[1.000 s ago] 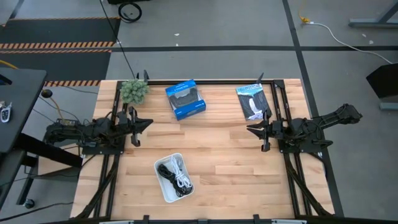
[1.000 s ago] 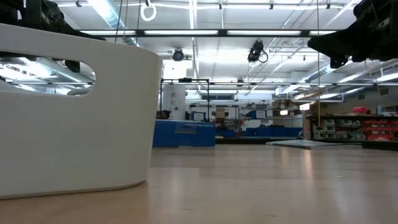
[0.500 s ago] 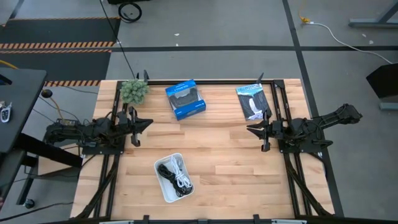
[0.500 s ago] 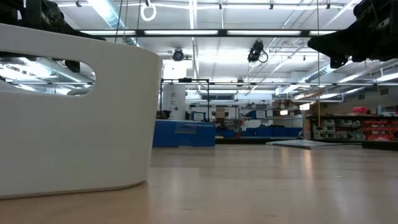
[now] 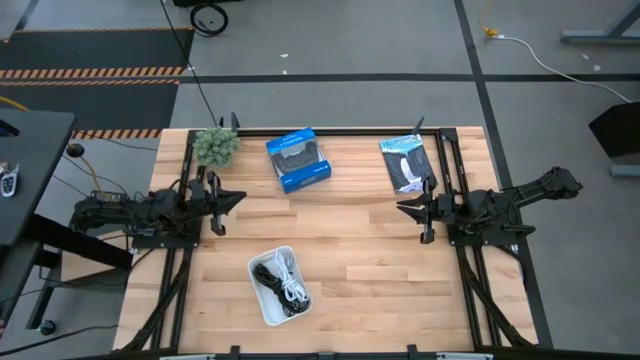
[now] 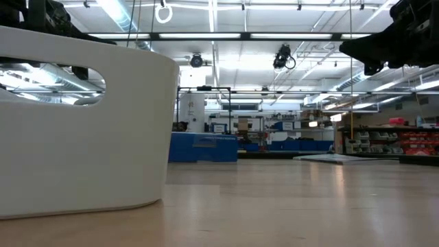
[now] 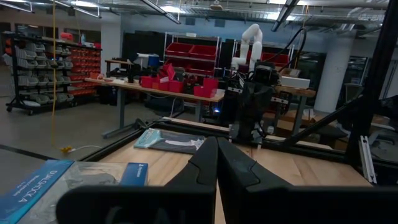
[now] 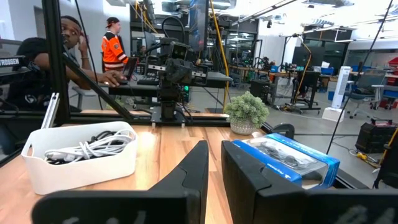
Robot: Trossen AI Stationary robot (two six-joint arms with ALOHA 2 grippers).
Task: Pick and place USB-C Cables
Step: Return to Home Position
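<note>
The USB-C cables [image 5: 281,282] lie bundled in a white bin [image 5: 262,308] near the table's near edge: black ones on the left, white and grey ones [image 8: 88,147] on the right. Both arms wait above the table, away from the bin. My left gripper [image 5: 222,204] hovers at the table's left side with its fingers [image 7: 217,149] shut. My right gripper [image 5: 415,212] hovers at the right side, its fingers [image 8: 215,155] drawn together with only a thin slit between them. Neither holds anything.
A blue box [image 5: 298,160] and a small green plant [image 5: 215,146] sit by the far edge, and a black-and-white packaged item [image 5: 407,163] lies far right. Bare wood lies between the arms. The bin's wall [image 6: 82,123] fills the low view's left. One person sits and another stands beyond the table [image 8: 68,50].
</note>
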